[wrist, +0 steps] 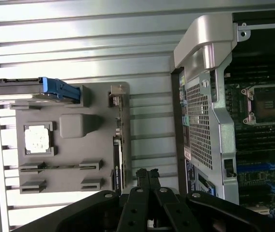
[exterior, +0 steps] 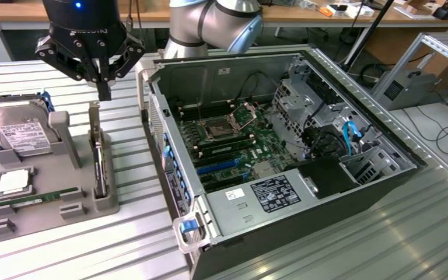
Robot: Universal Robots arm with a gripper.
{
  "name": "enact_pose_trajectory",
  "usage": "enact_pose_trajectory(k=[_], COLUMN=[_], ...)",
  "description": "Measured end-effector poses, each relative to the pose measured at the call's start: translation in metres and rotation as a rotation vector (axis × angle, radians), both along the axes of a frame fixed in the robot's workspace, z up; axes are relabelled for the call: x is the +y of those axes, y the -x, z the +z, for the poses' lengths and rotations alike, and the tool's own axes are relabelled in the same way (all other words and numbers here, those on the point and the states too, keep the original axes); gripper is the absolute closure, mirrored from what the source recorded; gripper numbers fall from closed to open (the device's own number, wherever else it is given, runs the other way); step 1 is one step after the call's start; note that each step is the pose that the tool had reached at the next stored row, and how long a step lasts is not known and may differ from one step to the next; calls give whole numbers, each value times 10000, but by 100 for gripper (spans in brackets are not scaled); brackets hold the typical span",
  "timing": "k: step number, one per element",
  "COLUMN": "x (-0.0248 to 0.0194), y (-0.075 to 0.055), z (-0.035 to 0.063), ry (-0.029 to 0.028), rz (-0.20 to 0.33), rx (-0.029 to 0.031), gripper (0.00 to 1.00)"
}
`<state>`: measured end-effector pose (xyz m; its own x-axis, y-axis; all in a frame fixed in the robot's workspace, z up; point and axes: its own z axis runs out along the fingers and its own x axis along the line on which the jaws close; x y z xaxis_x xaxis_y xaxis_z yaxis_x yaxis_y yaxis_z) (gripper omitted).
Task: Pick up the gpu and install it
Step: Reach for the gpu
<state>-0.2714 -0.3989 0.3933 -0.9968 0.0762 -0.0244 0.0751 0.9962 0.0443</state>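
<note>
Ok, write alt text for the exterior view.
A black gripper hangs shut near the top end of the gpu, which stands on edge in a grey holder tray beside a hard drive. An open computer case lies at the exterior view's right.

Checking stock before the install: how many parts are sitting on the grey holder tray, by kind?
Hard drive: 1
Processor chip: 1
Memory stick: 1
gpu: 1
Total: 4
</note>
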Motion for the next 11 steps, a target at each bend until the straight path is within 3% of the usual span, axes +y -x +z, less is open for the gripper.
enact_pose_trajectory(k=[11], x=[0], y=[66], z=[0], ry=[0], rz=[0], rx=[0], gripper=[89])
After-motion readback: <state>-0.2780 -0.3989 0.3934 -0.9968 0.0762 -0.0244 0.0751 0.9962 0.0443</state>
